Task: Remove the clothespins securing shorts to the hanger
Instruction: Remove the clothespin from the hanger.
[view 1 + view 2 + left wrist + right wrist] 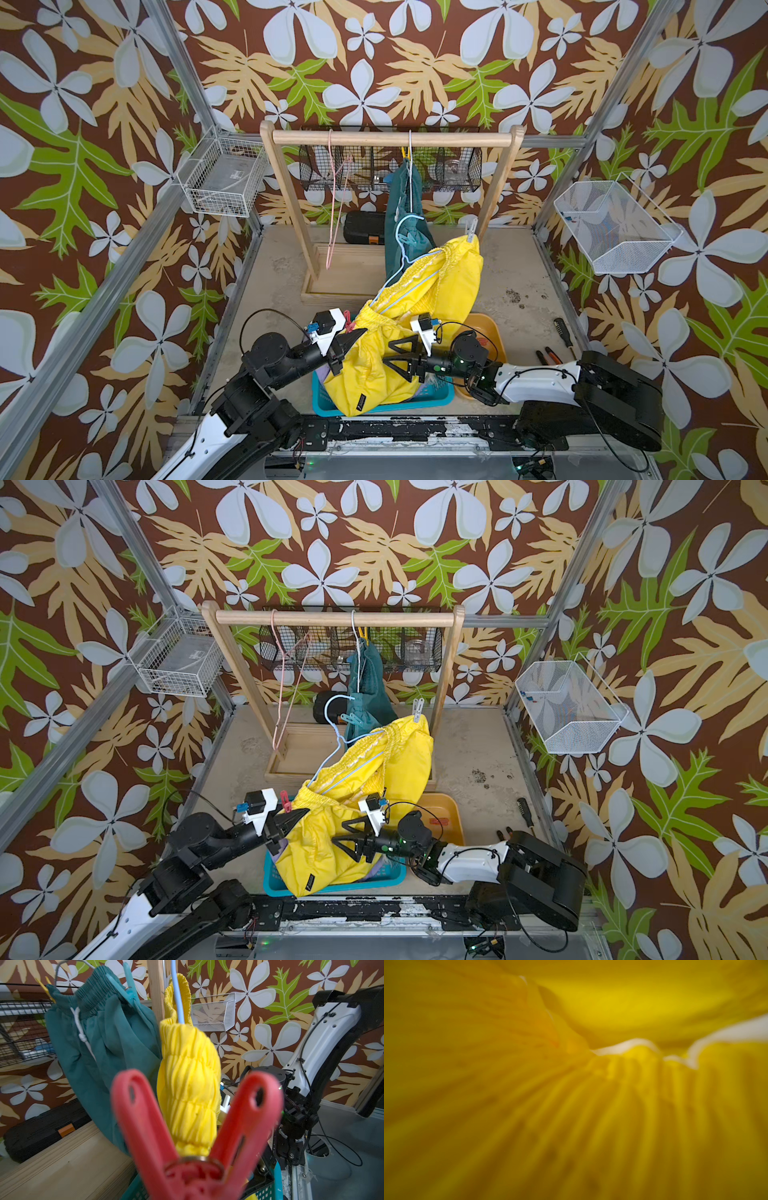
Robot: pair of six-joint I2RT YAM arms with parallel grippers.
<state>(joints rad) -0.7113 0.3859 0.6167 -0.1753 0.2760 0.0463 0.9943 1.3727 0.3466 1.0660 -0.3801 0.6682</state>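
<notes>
**Left gripper** (356, 335): the jaws are clenched on the red clothespin (347, 321), at the left rim of the teal basket (319, 395). In the left wrist view the red clothespin (187, 1126) fills the foreground. It is blurred, with its two legs spread in a V. The gripper's fingers lie outside that frame. The gathered waistband of the yellow shorts (188, 1084) shows between the legs; contact cannot be determined.

**Garments:** the yellow shorts (440, 282) hang on the blue hanger (405, 232) and drape down into the basket, covering most of it. A pale clothespin (471, 230) stands on their upper corner. Behind them, the teal shorts (399, 195) hang below the wooden rail (457, 139), with a teal clothespin (410, 241) beside the blue hanger's hook.

**Right gripper** (390, 354): the jaws are partly closed, lying over the yellow fabric. Whether the fingertips touch the cloth cannot be told. The right wrist view shows only blurred yellow folds with a white edge. The right arm hides part of the orange tray (490, 328).
</notes>
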